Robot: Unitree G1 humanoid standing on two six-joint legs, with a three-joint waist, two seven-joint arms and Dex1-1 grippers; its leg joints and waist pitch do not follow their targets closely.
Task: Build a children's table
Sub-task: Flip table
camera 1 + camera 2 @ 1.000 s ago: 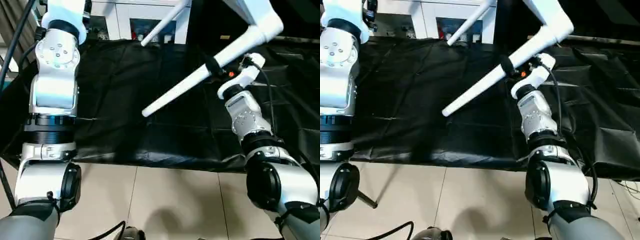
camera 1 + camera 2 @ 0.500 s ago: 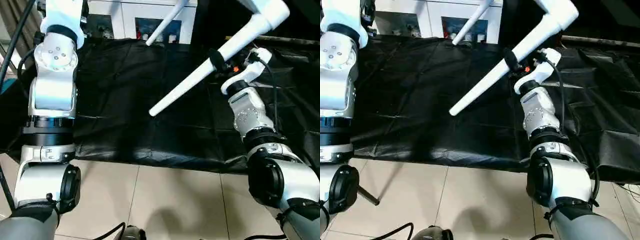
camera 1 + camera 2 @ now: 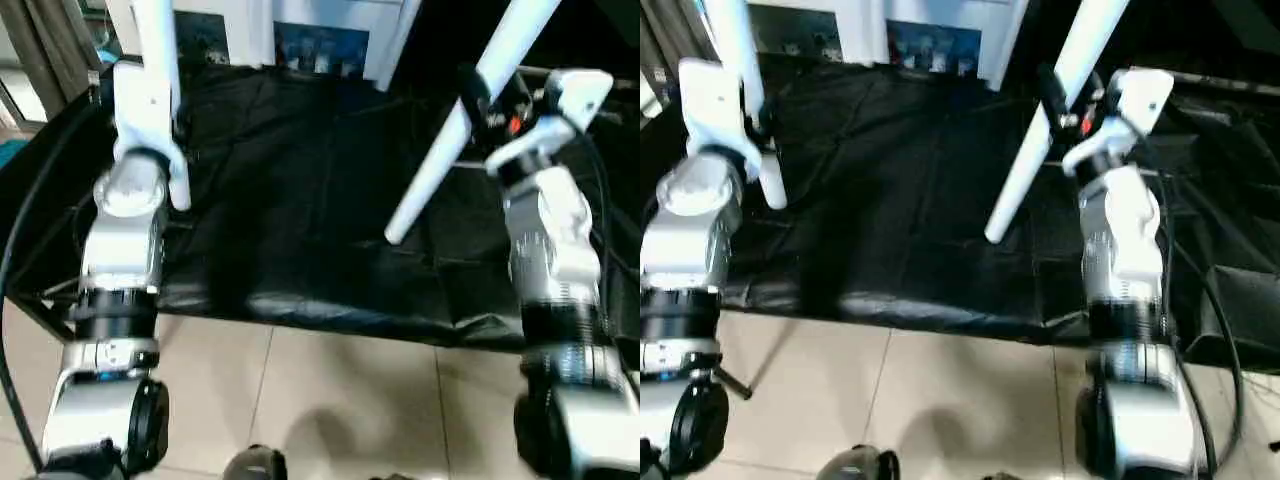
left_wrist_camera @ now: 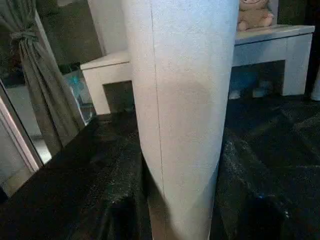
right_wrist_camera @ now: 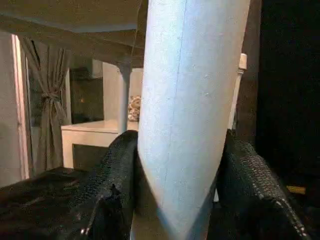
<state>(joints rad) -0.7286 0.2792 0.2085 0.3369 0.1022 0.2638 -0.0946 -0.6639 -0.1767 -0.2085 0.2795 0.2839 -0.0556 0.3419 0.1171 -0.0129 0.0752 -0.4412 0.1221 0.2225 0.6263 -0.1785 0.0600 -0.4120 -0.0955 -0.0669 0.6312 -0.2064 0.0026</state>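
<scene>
Left end effector [image 4: 182,220] and right end effector [image 5: 175,195] raised forward, each clamped shut, forearms extended

A crinkled black sheet [image 3: 300,200] covers the bench across the middle of the frame, its front edge hanging over a beige tiled floor [image 3: 330,400] along the bottom. A white glass-door cabinet [image 3: 320,40] stands at the top centre, a grey tied-back curtain [image 4: 40,75] is at the upper left, and a plush toy [image 4: 255,15] sits on a white shelf [image 4: 280,35] at the upper right.

A lived-in room, set up for trials.
Curtain [image 4: 42,75], white cabinet [image 3: 290,35], plush toy [image 4: 255,15], tiled floor [image 3: 330,400], black sheet [image 3: 290,190].
</scene>
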